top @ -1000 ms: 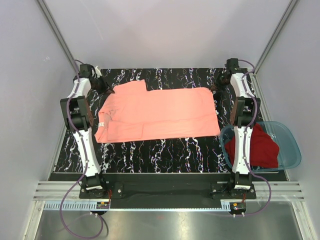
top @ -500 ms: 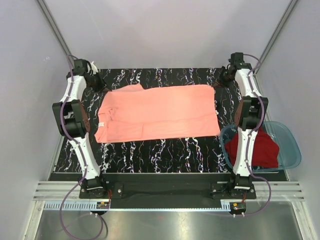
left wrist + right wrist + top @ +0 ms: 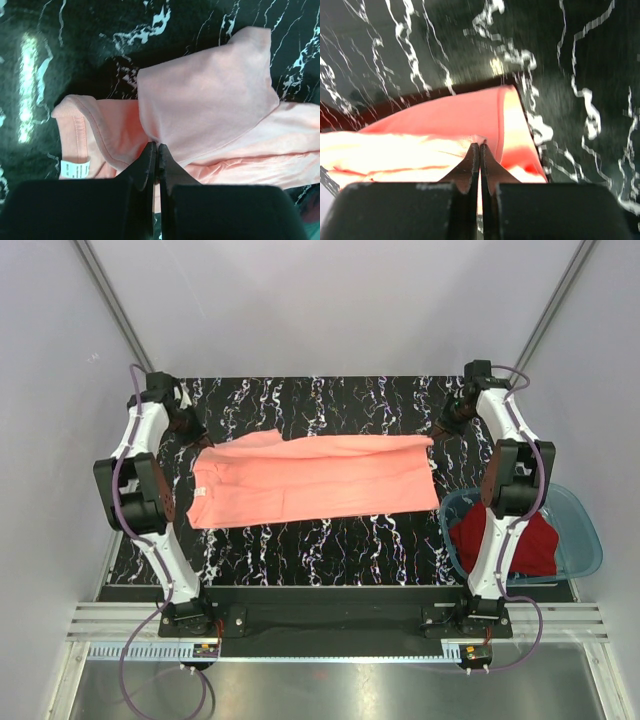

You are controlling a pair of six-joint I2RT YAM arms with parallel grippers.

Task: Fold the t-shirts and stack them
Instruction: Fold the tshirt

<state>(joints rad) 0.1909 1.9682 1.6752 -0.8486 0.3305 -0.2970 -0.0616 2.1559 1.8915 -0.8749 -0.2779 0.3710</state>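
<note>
The salmon-pink t-shirt (image 3: pixel 310 478) lies spread across the black marbled table, its far edge lifted by both arms. My left gripper (image 3: pixel 196 437) is shut on the shirt's far left corner; the left wrist view shows the jaws (image 3: pixel 156 146) pinching the cloth (image 3: pixel 210 100), with the neck and white label (image 3: pixel 75 169) beside them. My right gripper (image 3: pixel 441 431) is shut on the far right corner; the right wrist view shows its jaws (image 3: pixel 480 146) pinching the hem (image 3: pixel 445 120). The dark red t-shirt (image 3: pixel 520 535) lies in the basin.
A translucent blue plastic basin (image 3: pixel 585 525) stands at the table's right edge beside the right arm. The table (image 3: pixel 330 540) has black marbled surface showing in front of and behind the pink shirt. White walls close in the back and sides.
Both grippers have risen and moved toward the near side with the shirt's far edge. The far edge is lifted off the table and the shirt looks narrower front to back.
</note>
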